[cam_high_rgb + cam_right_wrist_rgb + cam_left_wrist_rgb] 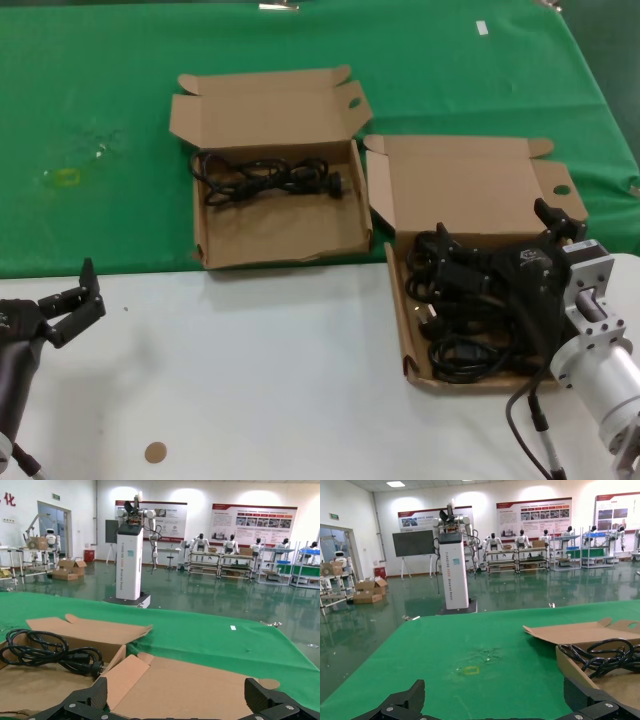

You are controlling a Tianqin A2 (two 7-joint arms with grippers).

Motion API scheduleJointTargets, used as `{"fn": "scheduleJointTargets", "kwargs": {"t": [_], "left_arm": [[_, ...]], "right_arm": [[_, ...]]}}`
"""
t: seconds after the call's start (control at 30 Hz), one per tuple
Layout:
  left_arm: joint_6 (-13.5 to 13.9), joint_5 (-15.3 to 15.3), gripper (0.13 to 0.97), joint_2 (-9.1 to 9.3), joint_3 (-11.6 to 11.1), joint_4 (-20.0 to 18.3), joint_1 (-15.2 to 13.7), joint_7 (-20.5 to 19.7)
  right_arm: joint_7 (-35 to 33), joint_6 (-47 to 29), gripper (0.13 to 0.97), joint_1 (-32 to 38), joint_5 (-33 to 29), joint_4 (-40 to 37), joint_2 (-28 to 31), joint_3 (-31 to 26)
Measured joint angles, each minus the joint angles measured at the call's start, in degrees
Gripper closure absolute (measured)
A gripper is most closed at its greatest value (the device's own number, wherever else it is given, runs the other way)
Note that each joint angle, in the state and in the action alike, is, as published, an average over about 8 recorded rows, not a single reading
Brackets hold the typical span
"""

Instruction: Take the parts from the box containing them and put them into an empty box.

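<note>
On the white front part of the table (280, 380), in the head view, the left gripper (78, 300) waits low at the left edge with its black fingers spread apart and nothing between them. The shallow brown cardboard box with the tall lid (478, 290) stands at the right, half on the green cloth (100, 120). It holds a heap of black coiled power cords (455, 310). The right gripper (562, 222) is over the right side of this box, above the cords; its fingers are open and hold nothing. The squarish brown cardboard box with the bent front wall (280, 215) lies on the green cloth to the left of it, and one black cord bundle (270, 180) lies inside, near the lid.

In the left wrist view, two black fingertips (402, 700) stand wide apart, and the squarish box with its cord is ahead on the cloth.

In the right wrist view, the fingertips (87, 697) are also wide apart above the tall lid, and the squarish box with its single cord is beyond.
</note>
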Motion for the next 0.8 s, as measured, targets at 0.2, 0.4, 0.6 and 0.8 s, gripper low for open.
{"fn": "scheduleJointTargets", "kwargs": {"t": [0.2, 0.4, 0.6, 0.8], "left_arm": [[0.0, 0.0, 0.132, 0.0, 0.0, 0.0, 0.0, 0.0], [0.0, 0.0, 0.132, 0.0, 0.0, 0.0, 0.0, 0.0], [0.0, 0.0, 0.132, 0.0, 0.0, 0.0, 0.0, 0.0], [0.0, 0.0, 0.132, 0.0, 0.0, 0.0, 0.0, 0.0]], "right_arm": [[0.0, 0.0, 0.129, 0.0, 0.0, 0.0, 0.0, 0.0], [0.0, 0.0, 0.129, 0.0, 0.0, 0.0, 0.0, 0.0], [0.0, 0.0, 0.129, 0.0, 0.0, 0.0, 0.0, 0.0], [0.0, 0.0, 0.129, 0.0, 0.0, 0.0, 0.0, 0.0]]}}
